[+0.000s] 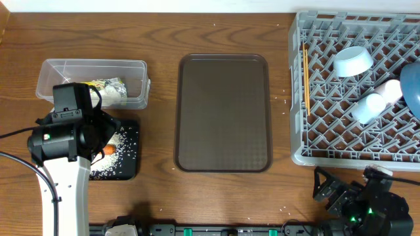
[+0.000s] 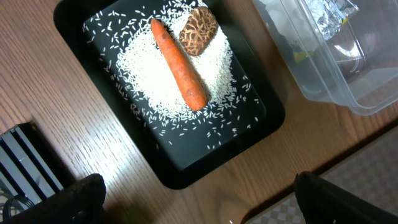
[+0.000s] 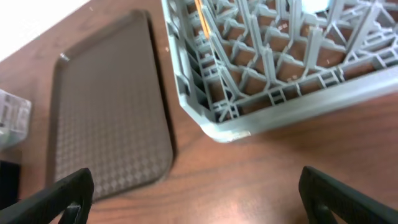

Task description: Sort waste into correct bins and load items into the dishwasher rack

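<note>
An orange carrot (image 2: 179, 64) and a brown food lump (image 2: 198, 31) lie on white rice (image 2: 146, 74) in the black tray (image 2: 205, 158). My left gripper (image 2: 199, 208) hangs open above the tray's near edge, holding nothing. Beside the tray, the clear tub (image 1: 65, 69) holds the crumpled wrapper (image 1: 108, 88). The grey rack (image 1: 315, 154) at the right carries a light blue bowl (image 1: 352, 60), a whitish cup (image 1: 388, 90), a light blue cup (image 1: 367, 107), a dark blue dish (image 1: 413, 85) and chopsticks (image 1: 306, 75). My right gripper (image 3: 202, 199) is open and empty over bare table, near the rack's front corner (image 3: 224, 127).
A large brown serving tray (image 1: 223, 111) lies in the middle of the table, between the bins and the rack. A few rice grains are scattered on the wood near the rack's left side. The left arm (image 1: 62, 141) covers part of the black tray from above.
</note>
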`<state>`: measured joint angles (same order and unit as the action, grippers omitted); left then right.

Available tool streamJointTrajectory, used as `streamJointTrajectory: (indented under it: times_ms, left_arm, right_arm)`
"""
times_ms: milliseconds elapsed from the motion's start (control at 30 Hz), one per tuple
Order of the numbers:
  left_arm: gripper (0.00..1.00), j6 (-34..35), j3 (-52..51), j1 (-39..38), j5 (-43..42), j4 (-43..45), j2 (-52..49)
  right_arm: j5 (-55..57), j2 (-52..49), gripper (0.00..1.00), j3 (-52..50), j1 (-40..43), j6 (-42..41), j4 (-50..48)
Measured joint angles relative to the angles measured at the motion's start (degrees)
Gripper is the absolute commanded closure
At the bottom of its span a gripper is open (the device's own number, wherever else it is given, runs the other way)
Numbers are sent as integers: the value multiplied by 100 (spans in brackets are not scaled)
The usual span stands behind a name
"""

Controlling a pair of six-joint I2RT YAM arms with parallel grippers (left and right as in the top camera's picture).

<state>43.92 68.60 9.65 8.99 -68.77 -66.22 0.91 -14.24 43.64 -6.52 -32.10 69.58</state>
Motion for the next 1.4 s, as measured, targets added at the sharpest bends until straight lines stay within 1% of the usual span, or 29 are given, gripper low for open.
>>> streamJointTrajectory:
  times_ms: [300, 800, 1033, 1100, 1167, 1267, 1333, 1400]
  left_arm:
    - [2, 0, 0, 0, 0, 0, 0]
    - [2, 0, -2, 2, 0, 0, 0]
    - [2, 0, -2, 0, 2, 0, 0]
    - [2, 0, 0, 0, 2, 0, 0]
    - [2, 2, -2, 2, 0, 0, 0]
    - [2, 2, -2, 2, 2, 2, 0]
    - [2, 0, -2, 2, 2, 2, 0]
    - [2, 2, -2, 2, 0, 2, 0]
  right_arm:
    - [0, 0, 1, 0, 0, 0, 352]
    - [0, 15, 1, 0, 0, 0, 361]
    - [74, 448, 1, -57, 0, 2, 326]
    - [157, 570, 1, -149, 0, 0, 83]
    - [210, 684, 1, -317, 0, 4, -411]
    - [205, 852, 1, -699, 0, 192, -1436]
    - [96, 986, 1, -1097, 7, 490, -2269]
    - [-70, 1075, 1, -1478, 42, 767, -2857]
